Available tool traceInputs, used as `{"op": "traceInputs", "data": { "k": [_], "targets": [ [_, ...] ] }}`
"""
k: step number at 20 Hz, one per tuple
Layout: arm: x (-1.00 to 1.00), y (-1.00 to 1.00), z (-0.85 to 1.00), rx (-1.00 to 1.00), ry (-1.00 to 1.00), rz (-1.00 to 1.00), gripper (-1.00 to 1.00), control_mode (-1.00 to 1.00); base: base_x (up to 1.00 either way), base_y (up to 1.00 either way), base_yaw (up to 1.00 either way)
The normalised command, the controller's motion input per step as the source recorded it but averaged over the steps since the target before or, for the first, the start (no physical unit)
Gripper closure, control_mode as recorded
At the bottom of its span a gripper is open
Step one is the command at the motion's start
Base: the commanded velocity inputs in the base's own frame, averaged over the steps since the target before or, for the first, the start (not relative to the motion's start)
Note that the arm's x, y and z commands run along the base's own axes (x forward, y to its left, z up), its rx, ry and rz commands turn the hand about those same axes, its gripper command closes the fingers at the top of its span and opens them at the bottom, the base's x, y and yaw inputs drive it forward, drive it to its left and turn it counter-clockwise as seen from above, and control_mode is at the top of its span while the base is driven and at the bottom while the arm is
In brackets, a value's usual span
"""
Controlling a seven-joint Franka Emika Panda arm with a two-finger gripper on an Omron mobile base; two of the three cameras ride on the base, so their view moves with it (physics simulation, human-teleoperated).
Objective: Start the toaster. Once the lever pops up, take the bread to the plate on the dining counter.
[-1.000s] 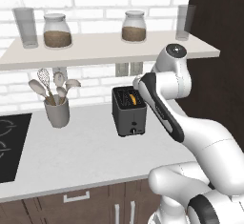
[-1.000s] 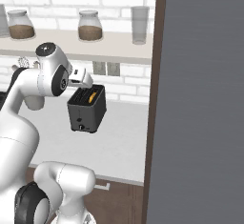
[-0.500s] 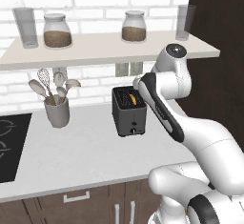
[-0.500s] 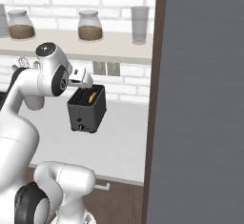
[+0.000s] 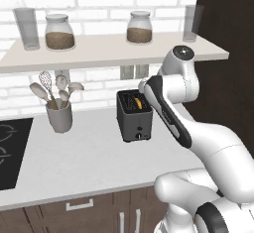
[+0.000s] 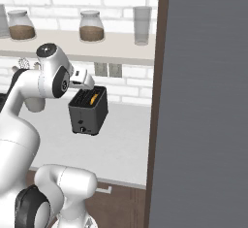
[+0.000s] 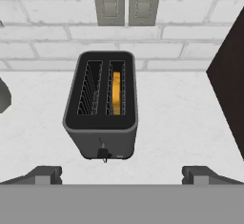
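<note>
Spread wide with nothing between its fingers, the gripper (image 7: pixel 122 174) hangs above the toaster (image 7: pixel 101 105), looking down on it; from the right base camera its pale hand sits just over the toaster's (image 6: pixel 88 111) back top edge. That toaster (image 5: pixel 134 115) stands on the worktop (image 5: pixel 89 155) towards the back wall, near the dark tall cabinet side (image 6: pixel 203 101). Looking down along the hand, the bread (image 7: pixel 116 93) shows as an orange strip sunk in the right slot, the left slot bare wire; a small lever (image 7: pixel 101 150) juts from the front face. From the left base camera the arm hides part of the slots, yet a crock of utensils (image 5: pixel 58 109) stands well off to the left, and jars (image 5: pixel 59 31) line the shelf (image 5: pixel 109 51) above.
</note>
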Motion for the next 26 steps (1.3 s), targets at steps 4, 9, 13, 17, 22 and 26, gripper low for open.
{"op": "traceInputs", "data": {
  "k": [4, 9, 13, 17, 22, 26],
  "targets": [
    [0.0, 0.0, 0.0, 0.0, 0.0, 0.0, -1.0, -1.0, 0.0, 0.0, 0.0],
    [0.0, 0.0, 0.0, 0.0, 0.0, 0.0, -1.0, -1.0, 0.0, 0.0, 0.0],
    [0.0, 0.0, 0.0, 0.0, 0.0, 0.0, -1.0, -1.0, 0.0, 0.0, 0.0],
    [0.0, 0.0, 0.0, 0.0, 0.0, 0.0, -1.0, -1.0, 0.0, 0.0, 0.0],
    [0.0, 0.0, 0.0, 0.0, 0.0, 0.0, -1.0, -1.0, 0.0, 0.0, 0.0],
    [0.0, 0.0, 0.0, 0.0, 0.0, 0.0, -1.0, -1.0, 0.0, 0.0, 0.0]
  ]
}}
